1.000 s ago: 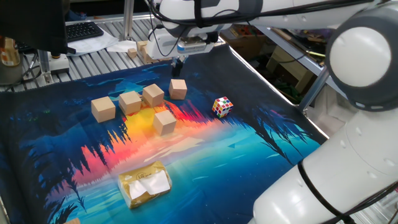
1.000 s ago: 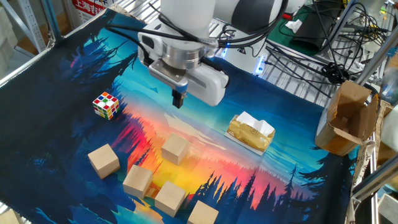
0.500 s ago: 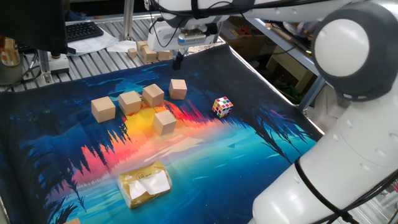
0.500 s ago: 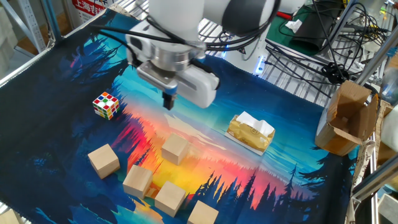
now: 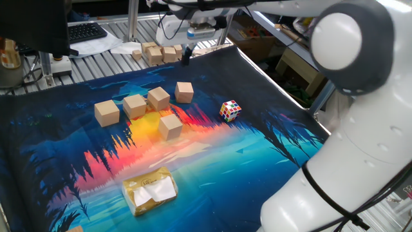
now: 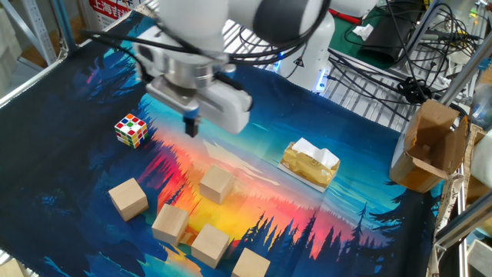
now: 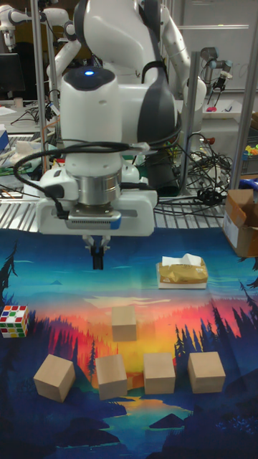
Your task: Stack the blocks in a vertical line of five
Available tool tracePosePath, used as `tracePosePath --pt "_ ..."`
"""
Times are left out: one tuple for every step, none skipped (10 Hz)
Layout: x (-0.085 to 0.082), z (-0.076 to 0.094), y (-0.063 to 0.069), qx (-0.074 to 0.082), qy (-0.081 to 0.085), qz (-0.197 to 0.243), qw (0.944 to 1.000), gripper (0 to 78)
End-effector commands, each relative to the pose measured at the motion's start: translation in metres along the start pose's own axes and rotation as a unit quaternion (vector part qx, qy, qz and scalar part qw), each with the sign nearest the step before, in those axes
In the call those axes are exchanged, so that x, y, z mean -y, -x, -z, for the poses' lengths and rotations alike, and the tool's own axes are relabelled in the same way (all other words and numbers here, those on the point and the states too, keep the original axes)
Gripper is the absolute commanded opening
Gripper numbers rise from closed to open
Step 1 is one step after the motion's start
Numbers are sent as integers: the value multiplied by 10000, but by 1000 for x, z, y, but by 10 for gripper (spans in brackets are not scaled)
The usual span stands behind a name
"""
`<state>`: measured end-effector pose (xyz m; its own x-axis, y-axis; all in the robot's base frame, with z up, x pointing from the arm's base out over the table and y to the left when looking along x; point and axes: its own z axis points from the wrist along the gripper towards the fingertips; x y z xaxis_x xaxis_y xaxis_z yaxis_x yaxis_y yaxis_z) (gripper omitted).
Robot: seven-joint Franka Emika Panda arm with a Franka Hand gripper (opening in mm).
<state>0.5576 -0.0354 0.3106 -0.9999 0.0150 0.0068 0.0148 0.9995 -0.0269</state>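
One fixed view: five plain light-tan wooden cubes lie singly, unstacked, on the sunset-printed mat, left of a multicoloured puzzle cube. The other fixed view: the two-finger gripper hangs empty, fingers pressed together, above the mat. Tall fixed view: it hovers above the cubes, left of a yellowish wrapped packet.

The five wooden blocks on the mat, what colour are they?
The blocks are plain light tan, unpainted wood. The tall fixed view shows this best.
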Motion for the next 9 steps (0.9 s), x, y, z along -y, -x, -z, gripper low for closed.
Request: tracePosePath --pt "22 -11 21 19 9 37 10000 0" --pt "24 -14 24 17 12 -1 10000 0" --pt "26 -15 26 15 11 -33 10000 0" --pt "29 -15 29 10 8 -60 10000 0" --pt "30 -15 31 8 5 -69 10000 0" --pt "32 -15 32 9 0 -75 10000 0" --pt "33 -15 34 -7 3 -103 9999 0" --pt "34 -15 35 -6 -1 -134 9999 0" --pt "34 -15 35 -7 -1 -157 9999 0"
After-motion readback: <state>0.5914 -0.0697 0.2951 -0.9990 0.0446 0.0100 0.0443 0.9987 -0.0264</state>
